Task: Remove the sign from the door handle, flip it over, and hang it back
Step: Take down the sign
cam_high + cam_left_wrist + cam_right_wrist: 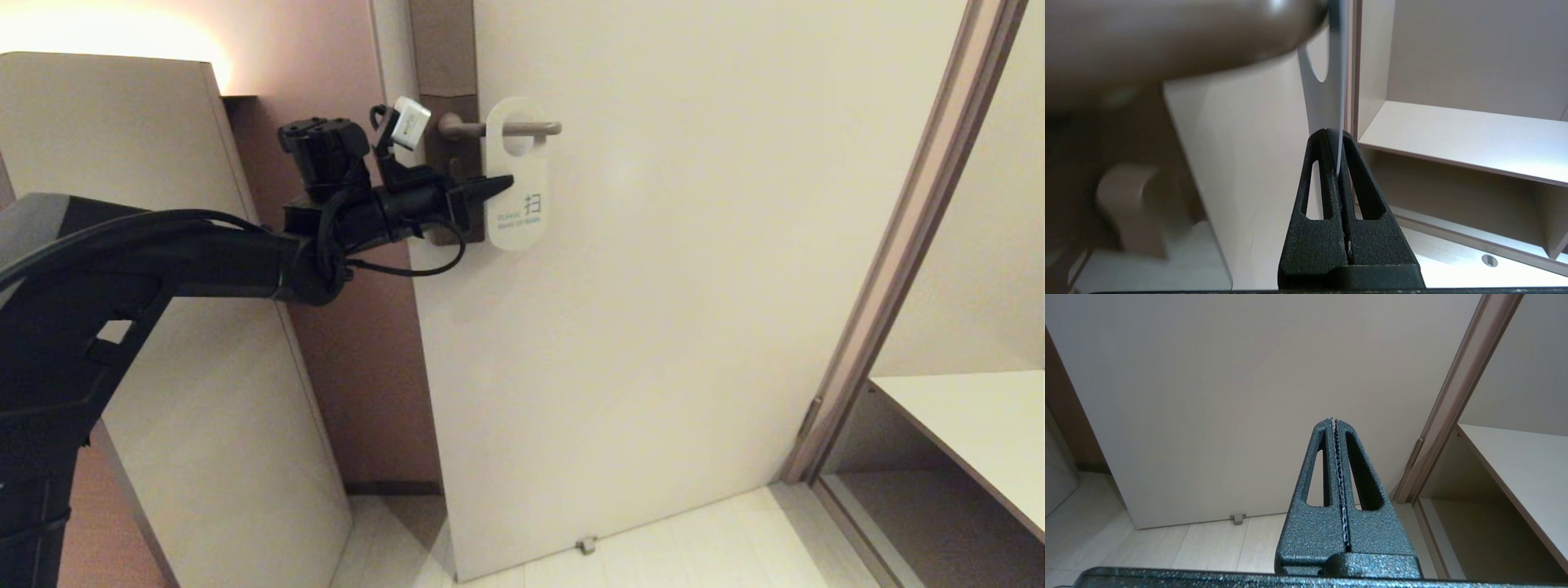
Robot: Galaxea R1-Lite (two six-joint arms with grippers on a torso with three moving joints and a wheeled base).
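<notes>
Head view: sign [516, 175] hangs on door handle [522, 128], left gripper [498, 185] at its edge. Left wrist view: fingers [1323, 171] clamped on sign. Right gripper [1336, 428], right wrist view only: fingers together, holding nothing.

Sign [1327, 98]: thin white card, seen edge-on
Left end effector [1338, 136]: fingers pinched on the sign's side edge
Handle [1167, 36]: blurred, above
</notes>
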